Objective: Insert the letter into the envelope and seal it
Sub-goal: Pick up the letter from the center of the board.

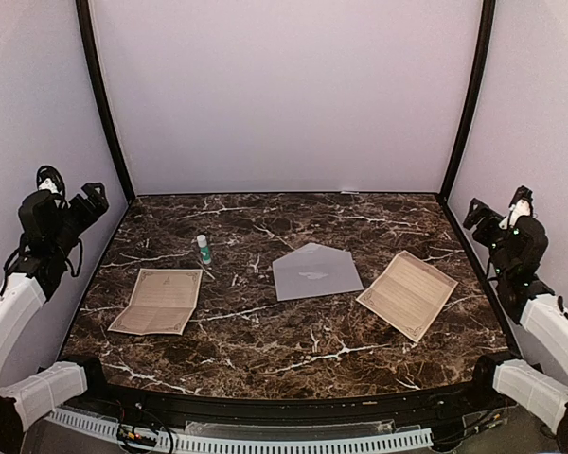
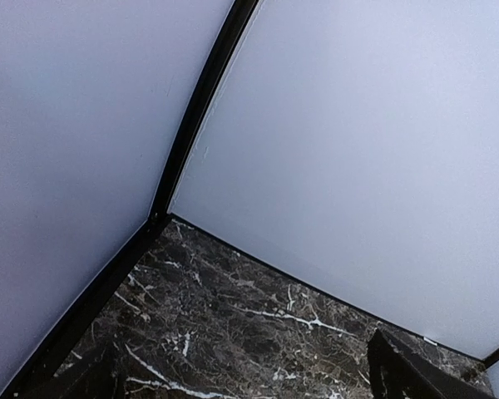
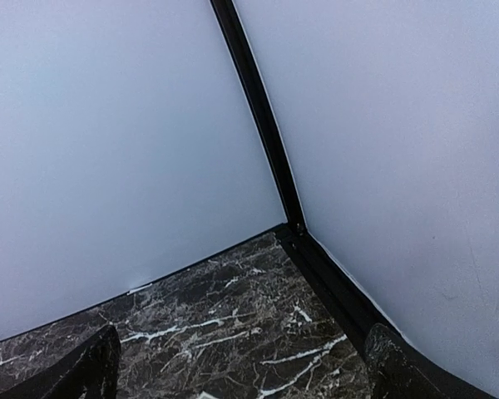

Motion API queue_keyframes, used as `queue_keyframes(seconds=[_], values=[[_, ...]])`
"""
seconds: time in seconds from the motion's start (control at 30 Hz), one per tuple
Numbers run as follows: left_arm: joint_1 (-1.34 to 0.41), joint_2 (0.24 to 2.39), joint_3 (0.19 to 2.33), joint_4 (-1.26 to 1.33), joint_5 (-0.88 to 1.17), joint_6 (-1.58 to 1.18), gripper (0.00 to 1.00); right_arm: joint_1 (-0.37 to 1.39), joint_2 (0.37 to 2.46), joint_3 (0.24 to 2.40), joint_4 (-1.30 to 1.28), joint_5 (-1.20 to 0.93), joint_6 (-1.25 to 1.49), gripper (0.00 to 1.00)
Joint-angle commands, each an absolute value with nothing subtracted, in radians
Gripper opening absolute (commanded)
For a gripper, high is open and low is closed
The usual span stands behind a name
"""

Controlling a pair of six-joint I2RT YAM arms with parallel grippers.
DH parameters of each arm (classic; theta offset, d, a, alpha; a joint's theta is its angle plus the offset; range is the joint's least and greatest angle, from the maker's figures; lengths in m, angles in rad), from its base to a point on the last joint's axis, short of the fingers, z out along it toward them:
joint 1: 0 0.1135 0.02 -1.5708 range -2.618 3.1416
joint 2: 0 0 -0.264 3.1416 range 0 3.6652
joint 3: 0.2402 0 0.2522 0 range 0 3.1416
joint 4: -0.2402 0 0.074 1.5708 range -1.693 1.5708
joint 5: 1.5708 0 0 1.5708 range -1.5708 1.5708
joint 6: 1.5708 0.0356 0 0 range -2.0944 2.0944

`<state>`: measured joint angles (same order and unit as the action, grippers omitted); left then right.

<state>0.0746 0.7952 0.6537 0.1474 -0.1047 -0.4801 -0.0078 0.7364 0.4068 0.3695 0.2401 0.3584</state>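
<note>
Dark marble tabletop point(image 1: 293, 352): pale grey paper envelope point(image 1: 315, 273) centred, likely for either arm; left gripper point(image 1: 94, 200), right gripper point(image 1: 474, 214) spread, empty.

Small bottle point(image 1: 204, 249) upright just beyond left sheet point(image 1: 158, 301) — open marble point(image 1: 248, 267) toward envelope point(image 1: 315, 271).

walls point(image 1: 284, 95): plain pale lavender | table point(image 1: 293, 340): dark brown marble, white veins
</note>
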Motion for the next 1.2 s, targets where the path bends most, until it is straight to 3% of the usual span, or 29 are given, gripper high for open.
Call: queue_keyframes(seconds=[0.0,0.33,0.5,0.67,1.0,1.17], values=[[0.077,0.815,0.733,-0.056,-0.094,-0.476,0.99,-0.006,0.734,0.425,0.264,0.246,0.397,0.99],[0.075,0.892,0.936,-0.187,0.045,-0.255,0.99,-0.006,0.822,0.616,-0.148,0.141,0.502,0.99],[0.039,0.99,0.964,-0.173,0.169,-0.251,0.99,-0.006,0.892,0.588,-0.228,-0.055,0.58,0.99],[0.008,1.019,0.917,-0.061,0.361,-0.247,0.99,-0.007,0.934,0.525,-0.288,-0.036,0.672,0.98],[0.008,0.971,0.864,-0.079,0.3,-0.215,0.99,-0.212,1.045,0.348,-0.035,-0.283,0.71,0.95],[0.008,0.965,0.858,-0.074,0.303,-0.224,0.99,-0.232,1.101,0.307,0.088,-0.357,0.717,0.84]])
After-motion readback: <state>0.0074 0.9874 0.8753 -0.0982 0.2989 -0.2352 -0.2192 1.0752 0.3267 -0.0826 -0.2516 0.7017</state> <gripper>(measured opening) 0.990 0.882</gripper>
